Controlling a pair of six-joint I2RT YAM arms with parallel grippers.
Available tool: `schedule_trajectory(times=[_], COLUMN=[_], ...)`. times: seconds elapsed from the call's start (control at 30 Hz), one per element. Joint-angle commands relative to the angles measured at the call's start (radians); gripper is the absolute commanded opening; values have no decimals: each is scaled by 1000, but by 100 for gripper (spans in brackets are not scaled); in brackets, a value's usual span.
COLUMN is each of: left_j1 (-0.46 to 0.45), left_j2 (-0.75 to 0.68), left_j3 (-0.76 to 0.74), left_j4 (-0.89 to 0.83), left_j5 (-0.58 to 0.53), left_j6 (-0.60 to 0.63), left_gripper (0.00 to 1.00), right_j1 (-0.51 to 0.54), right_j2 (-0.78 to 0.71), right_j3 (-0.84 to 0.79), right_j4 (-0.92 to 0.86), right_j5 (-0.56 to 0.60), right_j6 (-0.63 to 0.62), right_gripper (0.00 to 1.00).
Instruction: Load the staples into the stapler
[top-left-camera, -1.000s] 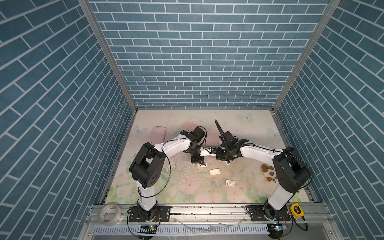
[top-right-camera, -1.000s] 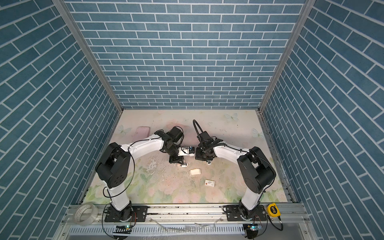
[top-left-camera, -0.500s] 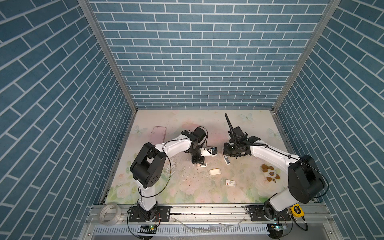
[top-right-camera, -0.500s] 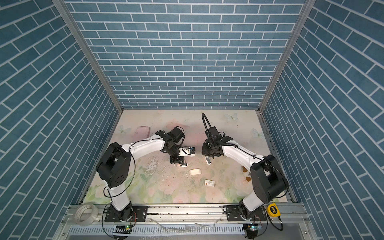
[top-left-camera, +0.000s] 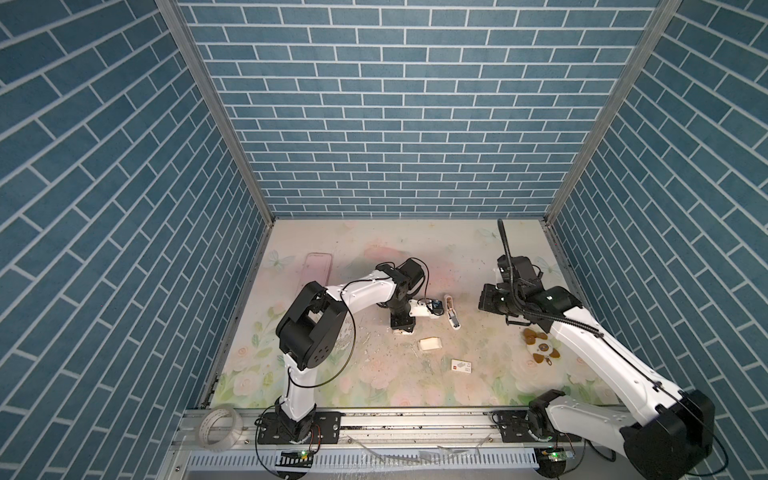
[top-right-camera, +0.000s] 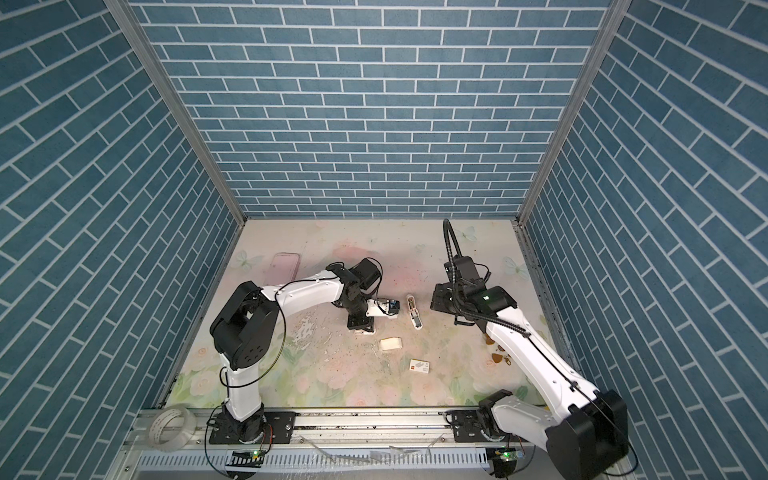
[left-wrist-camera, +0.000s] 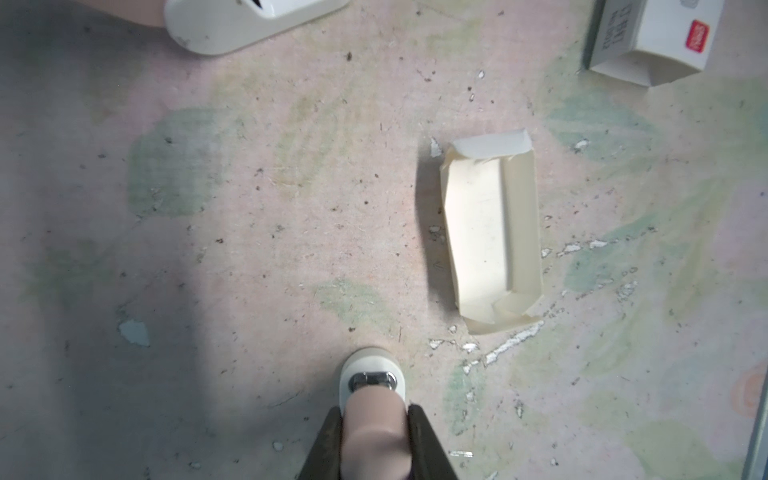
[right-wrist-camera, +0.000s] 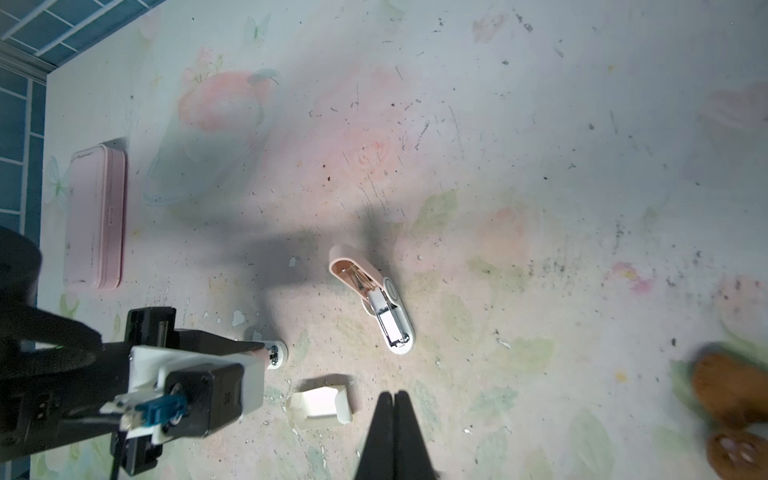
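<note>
Left jaws: clamped. Their dark fingers (left-wrist-camera: 322, 449) pinch a small pink-and-white piece (left-wrist-camera: 372, 399) with a chrome front. We cannot tell what this piece is. Its white end is down at the table (top-left-camera: 374, 395); we cannot confirm contact.

Right jaws: together, fingers (right-wrist-camera: 380, 440) pressed flat against each other with nothing between them. They hang above the table.

Stapler (right-wrist-camera: 374, 299): lies on the table between the two sets of jaws, much nearer the left ones and well apart from the right ones. It is hinged open. The pink top is folded back and the white base with its metal channel faces up. In both top views it is a pale sliver just beyond the left jaws (top-left-camera: 452, 313) (top-right-camera: 413, 316).

Tray (left-wrist-camera: 519, 224) (top-left-camera: 430, 344): cream-white cardboard, open side up, on the table near the left jaws and touched by neither pair. In both top views it sits on the camera side of those jaws (top-right-camera: 390, 344). The left wrist view shows a plain cream floor. We cannot make out the staples there, nor in the stapler's channel.

White card sleeve (left-wrist-camera: 656, 37) with a red square: further from the left jaws than the tray, on the same side.

Pink case (right-wrist-camera: 95, 216): well apart from both sets of jaws, out beyond the left arm (top-left-camera: 361, 291).
</note>
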Motion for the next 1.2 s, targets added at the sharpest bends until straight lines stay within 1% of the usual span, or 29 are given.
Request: schedule_trajectory(times=[0.0,0.2,0.33,0.57,0.87,1.17], left_j1=[-25,-53,-74,-107,-136,-142], left_j2=[58,112,159,201,255,296], left_j3=[1,42,65,73,85,98], left_j4=[-57,-106,-132,-142,-171,-213], left_j5=[-64,-140,-194,-245,-251,-215], left_j6=[-4,-8,-22,-52,-66,-54], left_gripper=[4,2,1,1,0,0], right_j1=[-6,-7,-7,-8,-8,-8], right_j2=[-67,-147,-172,-199,-228,-254], right_j3=[-37,-79,-104,-125,-154,-166], right_j4=[-98,-135,-135,-134,-138,-149], right_j5=[29,17,2,-15,-22,-19], right_j6=[5,12,10,1,-2,4], right_gripper=[4,3,2,2,2,2])
